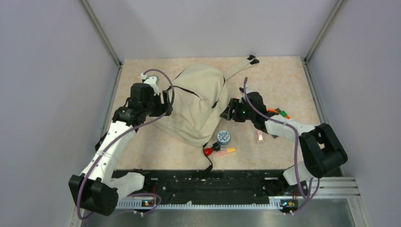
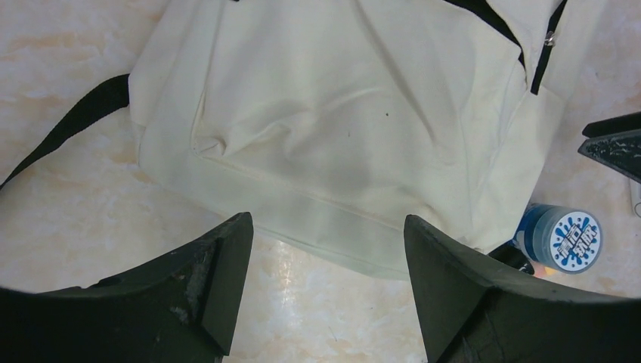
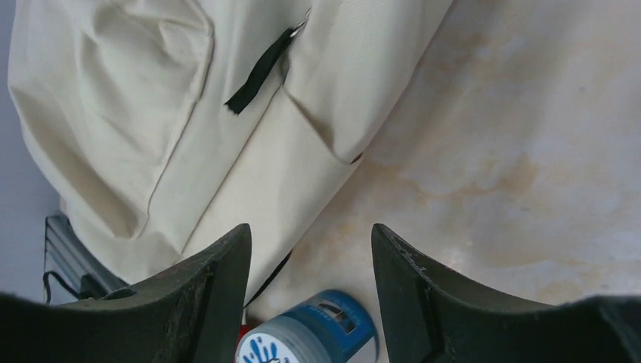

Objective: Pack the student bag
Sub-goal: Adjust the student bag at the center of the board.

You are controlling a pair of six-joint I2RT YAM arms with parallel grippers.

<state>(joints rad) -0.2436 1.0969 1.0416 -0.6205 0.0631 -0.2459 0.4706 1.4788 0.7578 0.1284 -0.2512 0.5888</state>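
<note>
The student bag [image 1: 196, 106] lies on the tabletop [image 1: 279, 80] between both claws. The left claw [image 1: 168, 101] and right claw [image 1: 226, 113] sit just beside its flanks, each with fingers apart and holding nothing.

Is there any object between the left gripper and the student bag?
Nothing visible. The open left gripper faces the student bag directly; the blue jar sits off to the side.
</note>
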